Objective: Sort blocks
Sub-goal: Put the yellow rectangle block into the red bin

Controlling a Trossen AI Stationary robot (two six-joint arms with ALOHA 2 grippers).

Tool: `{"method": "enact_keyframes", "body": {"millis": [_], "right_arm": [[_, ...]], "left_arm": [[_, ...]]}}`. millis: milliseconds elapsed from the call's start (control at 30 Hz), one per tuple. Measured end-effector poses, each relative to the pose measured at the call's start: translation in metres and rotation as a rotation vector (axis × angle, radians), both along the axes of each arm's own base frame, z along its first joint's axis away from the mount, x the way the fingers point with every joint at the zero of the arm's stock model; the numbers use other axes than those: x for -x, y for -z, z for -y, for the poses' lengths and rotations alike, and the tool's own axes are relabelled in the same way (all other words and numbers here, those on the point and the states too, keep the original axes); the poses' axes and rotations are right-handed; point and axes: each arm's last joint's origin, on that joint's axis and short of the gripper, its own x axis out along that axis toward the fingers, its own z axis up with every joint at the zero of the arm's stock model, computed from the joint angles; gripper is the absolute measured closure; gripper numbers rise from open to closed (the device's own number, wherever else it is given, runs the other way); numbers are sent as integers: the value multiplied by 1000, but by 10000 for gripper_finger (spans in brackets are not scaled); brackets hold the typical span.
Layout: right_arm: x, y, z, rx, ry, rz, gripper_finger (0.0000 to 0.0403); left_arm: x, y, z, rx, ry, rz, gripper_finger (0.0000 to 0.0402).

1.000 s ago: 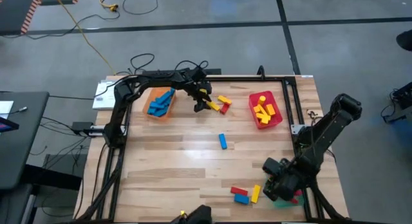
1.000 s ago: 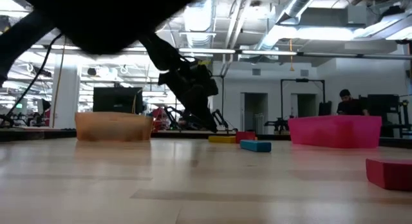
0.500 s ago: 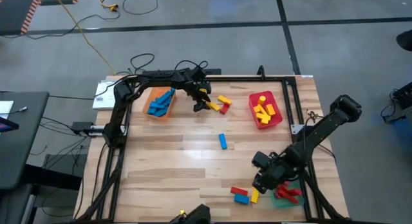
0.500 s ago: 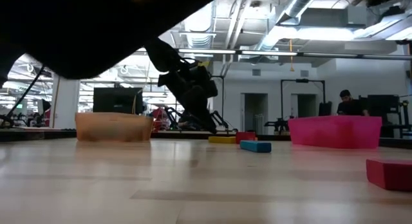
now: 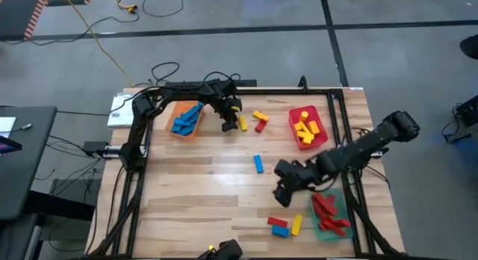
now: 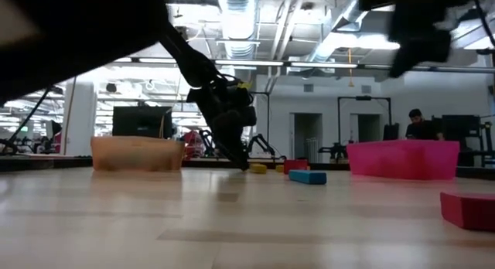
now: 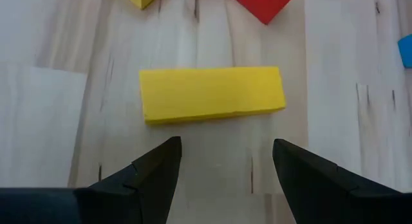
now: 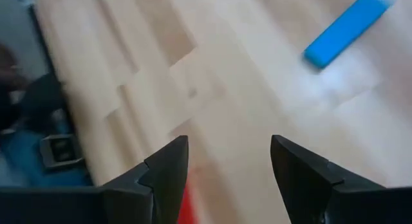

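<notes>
Currently the left tool (image 7: 222, 163), jaws apart and empty, hangs low over a yellow block (image 7: 212, 94) lying flat on the tabletop (image 5: 202, 185) near the orange tray (image 5: 173, 110); next it should drop astride and close, while the right tool (image 5: 284, 187), also open, heads toward the blue block (image 5: 258, 164).

Both arms were matte black, built of chunky jointed segments with black cables looped behind the left one's base. The left gripper (image 7: 223, 167) and right gripper (image 8: 226, 161) each ended in two dark, wedge-shaped fingers.
</notes>
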Motion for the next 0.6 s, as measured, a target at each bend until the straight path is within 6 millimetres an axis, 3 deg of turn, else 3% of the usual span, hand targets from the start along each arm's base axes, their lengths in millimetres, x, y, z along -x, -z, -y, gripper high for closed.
{"method": "enact_keyframes", "body": {"millis": [233,600], "right_arm": [[-21,8,50,149,-9,-12,168],[-65,51,141,286,13,-32,168]], "left_arm": [[9,-8,6,10,15,-74,157],[15,-58,20,-12,-11,-5,157]]}}
